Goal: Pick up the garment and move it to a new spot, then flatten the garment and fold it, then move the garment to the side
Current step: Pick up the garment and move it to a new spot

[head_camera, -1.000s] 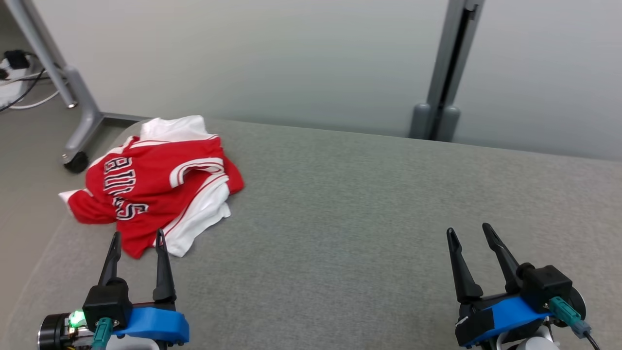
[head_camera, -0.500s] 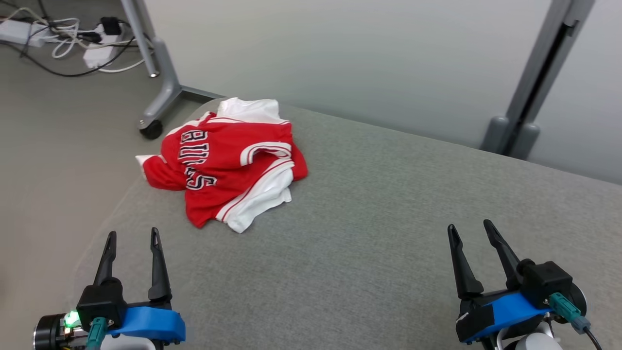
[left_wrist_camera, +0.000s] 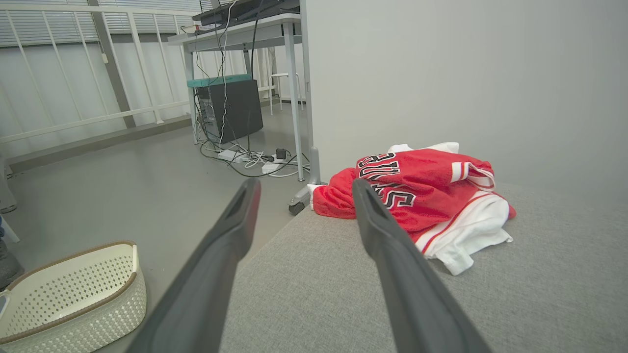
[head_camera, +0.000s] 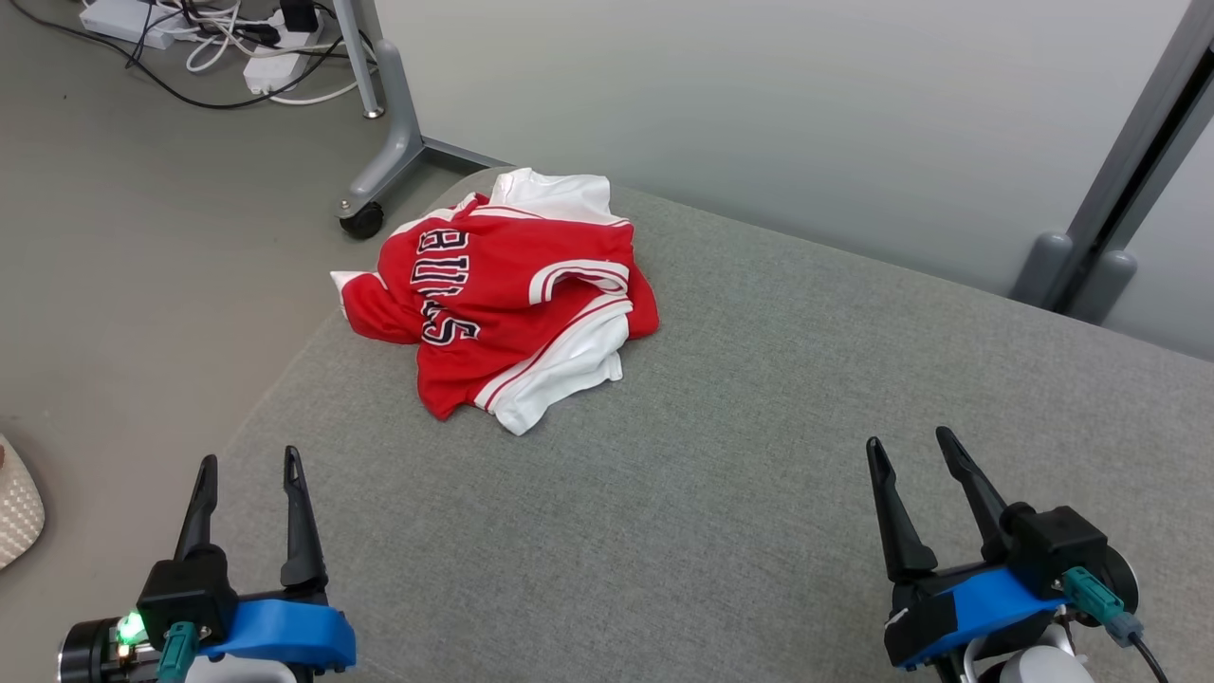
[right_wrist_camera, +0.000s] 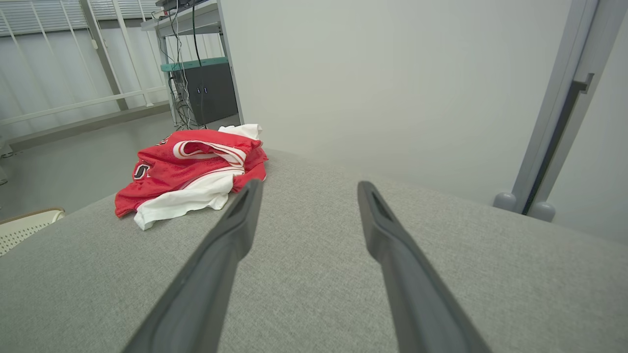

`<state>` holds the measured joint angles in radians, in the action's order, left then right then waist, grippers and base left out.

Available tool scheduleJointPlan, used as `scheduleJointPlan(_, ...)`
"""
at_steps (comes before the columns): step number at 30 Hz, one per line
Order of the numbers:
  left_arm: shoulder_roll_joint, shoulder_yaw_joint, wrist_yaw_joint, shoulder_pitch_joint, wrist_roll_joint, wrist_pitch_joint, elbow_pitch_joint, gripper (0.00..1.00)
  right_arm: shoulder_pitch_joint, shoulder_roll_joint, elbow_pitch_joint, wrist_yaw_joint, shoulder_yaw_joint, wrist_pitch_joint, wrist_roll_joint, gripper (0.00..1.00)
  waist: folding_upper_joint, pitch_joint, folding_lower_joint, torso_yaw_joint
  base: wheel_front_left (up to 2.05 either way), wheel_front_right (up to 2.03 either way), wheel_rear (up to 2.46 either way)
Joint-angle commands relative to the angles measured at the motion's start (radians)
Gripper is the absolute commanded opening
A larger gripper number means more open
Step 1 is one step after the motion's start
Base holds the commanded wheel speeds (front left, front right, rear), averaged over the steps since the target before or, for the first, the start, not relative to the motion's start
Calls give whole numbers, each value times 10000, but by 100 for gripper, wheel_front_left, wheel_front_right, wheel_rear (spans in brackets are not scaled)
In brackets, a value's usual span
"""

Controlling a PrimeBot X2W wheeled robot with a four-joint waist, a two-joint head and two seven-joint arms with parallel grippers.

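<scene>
The garment (head_camera: 517,299), a red jersey with white trim and black lettering, is seen crumpled in a heap at the far left corner of the grey padded surface (head_camera: 759,474), one red fold reaching to the left edge. A white layer is bunched beneath the red. Whether that is the jersey's reverse side or a second piece cannot be told from these views.

The left hand (head_camera: 248,457) is held over the near left edge and the right hand (head_camera: 908,438) towards the near right corner. Both are released, with fingers spread wide and nothing between them, and both are kept well apart from the cloth. This is judged a ready stance for the first step: the pick-up has not yet been begun, and spread fingers are needed to take a thick bunch of fabric.

In the left wrist view the heap is framed just beyond that hand's fingers, so the first reach is likely to be made from that side.

A perforated white basket (left_wrist_camera: 73,289) is set on the floor beside the left edge.
</scene>
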<state>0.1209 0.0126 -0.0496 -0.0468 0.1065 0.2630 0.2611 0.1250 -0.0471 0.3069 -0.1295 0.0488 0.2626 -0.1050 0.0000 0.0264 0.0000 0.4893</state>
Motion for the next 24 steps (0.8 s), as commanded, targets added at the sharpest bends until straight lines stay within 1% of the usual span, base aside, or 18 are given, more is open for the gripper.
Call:
scheduleJointPlan(1, 25, -38, -34, 11, 60, 28, -31, 100, 122, -59, 39, -22, 10, 35, 49, 100, 0, 10, 0, -18, 0, 0, 0)
scheduleJointPlan(4, 4, -84, -91, -62, 78, 28, -49, 100, 150, -59, 59, -22, 36, 36, 85, 100, 0, 52, 0, -127, 0, 0, 0)
scheduleJointPlan(6, 62, -126, -28, -252, 129, 28, -64, 100, 182, -59, 62, -22, 11, 36, 94, 100, 0, 90, 0, -224, 0, 0, 0)
scheduleJointPlan(13, 546, -479, 186, -1447, 282, 29, -230, 100, 439, -59, -115, -22, -81, 35, 431, 100, 0, 534, 0, -810, 0, 0, 0)
scheduleJointPlan(19, 1098, -923, 448, -3154, 677, 28, -57, 100, 846, -61, -437, -15, -241, 0, 913, 100, 0, 1419, 0, -1563, 0, 0, 0)
scheduleJointPlan(24, 1635, -1248, 679, -4616, 1019, -47, 522, 100, 1102, -58, -999, -13, -386, -238, 1361, 100, 0, 2355, 0, -2245, 0, 0, 0)
